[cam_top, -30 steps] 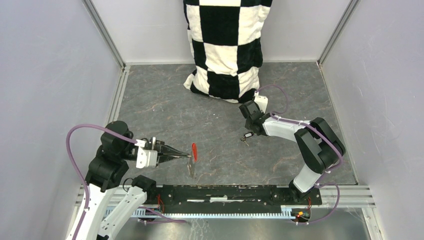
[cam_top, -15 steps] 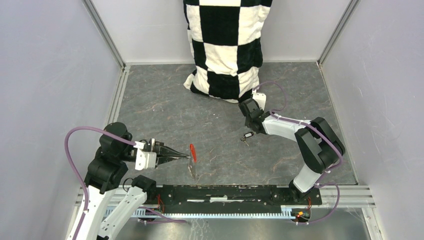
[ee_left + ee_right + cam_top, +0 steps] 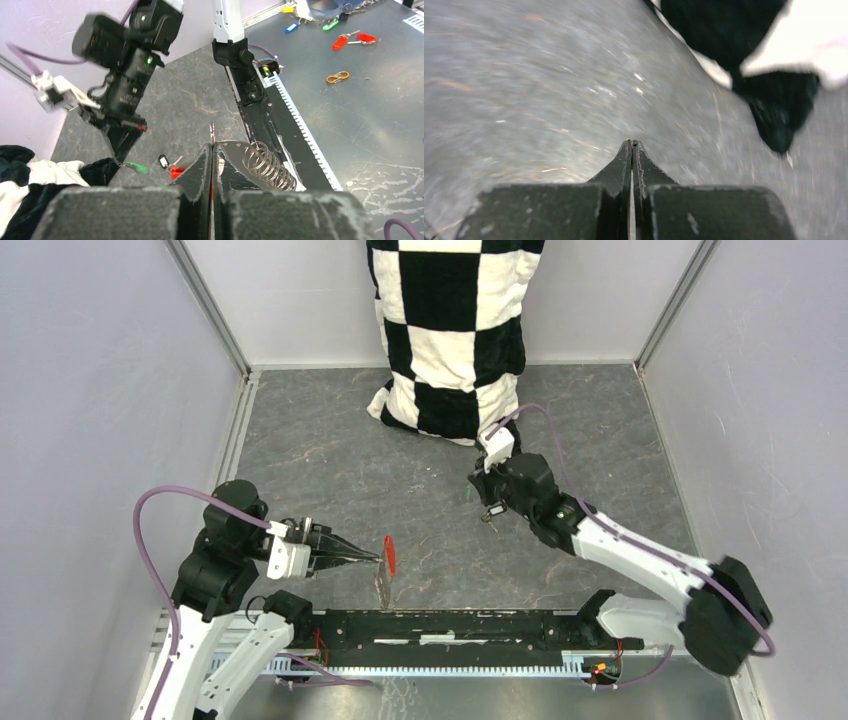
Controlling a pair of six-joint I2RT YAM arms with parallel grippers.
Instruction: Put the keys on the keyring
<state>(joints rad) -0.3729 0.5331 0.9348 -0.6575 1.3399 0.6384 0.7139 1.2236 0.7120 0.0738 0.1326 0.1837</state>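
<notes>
Counter (image 3: 330,450): grey marbled slab; lavender walls (image 3: 100,390) on three sides; checkered cloth (image 3: 450,330) slumped at far edge.
L gripper (image 3: 211,147): clamped on keyring (image 3: 212,131), close to near edge, left of mid; red tag (image 3: 390,555) just past the tips.
R gripper (image 3: 631,145): pinched shut mid-counter, right of centre; green key (image 3: 135,167) looks to hang from its tips.
Black key (image 3: 163,161): flat on counter, just beside R gripper.
Risk 1: ring is thin and held edge-on, so any side push from you could twist it out.
Risk 2: green key dangles loose and R wrist view is blurred; you may miss the ring's gap or drop the key.
</notes>
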